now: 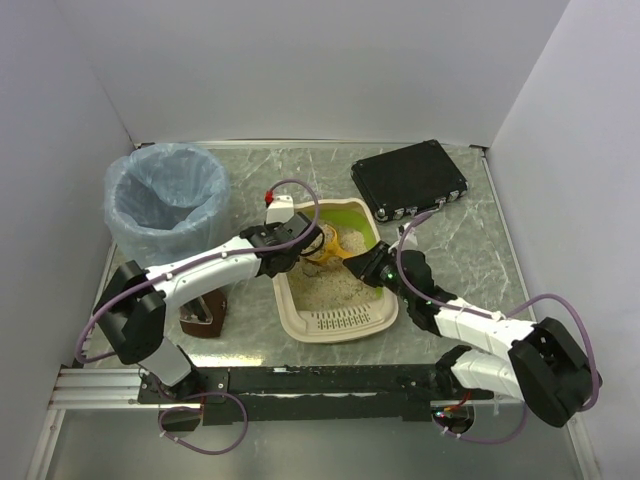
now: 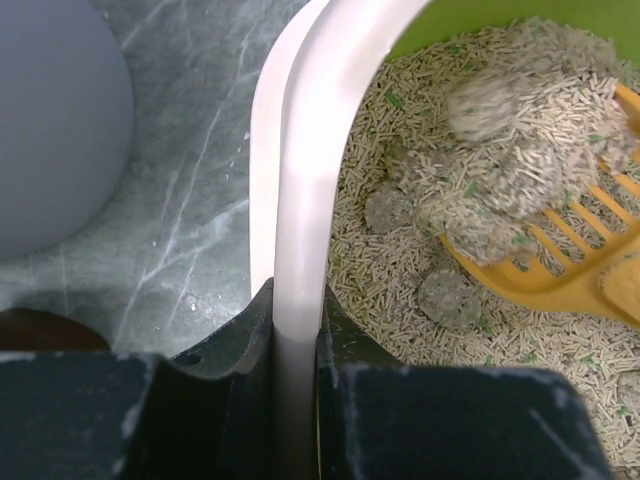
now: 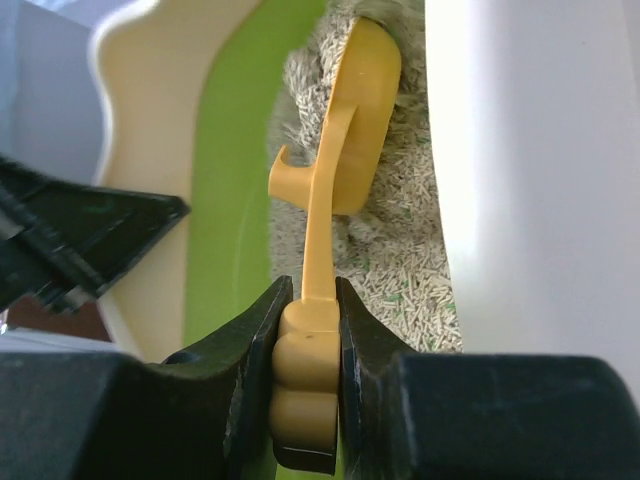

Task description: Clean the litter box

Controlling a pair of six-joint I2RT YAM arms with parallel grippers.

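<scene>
The beige litter box (image 1: 343, 323) with a lime-green inner wall lies mid-table, filled with pale pellets. My left gripper (image 1: 288, 240) is shut on its white left rim (image 2: 310, 190), and the left wrist view shows both jaws pressed against that rim (image 2: 297, 345). My right gripper (image 1: 366, 268) is shut on the handle of a yellow slotted scoop (image 3: 308, 335). The scoop's head (image 2: 555, 280) sits in the litter with several grey clumps (image 2: 495, 165) on it. In the right wrist view the scoop (image 3: 350, 140) points away, between the green wall (image 3: 235, 200) and the white right rim (image 3: 520, 170).
A round bin lined with a blue bag (image 1: 165, 200) stands at the back left. A black case (image 1: 410, 178) lies at the back right. A small brown object (image 1: 203, 318) sits by the left arm's base. White walls enclose the marble-patterned table (image 1: 470, 250).
</scene>
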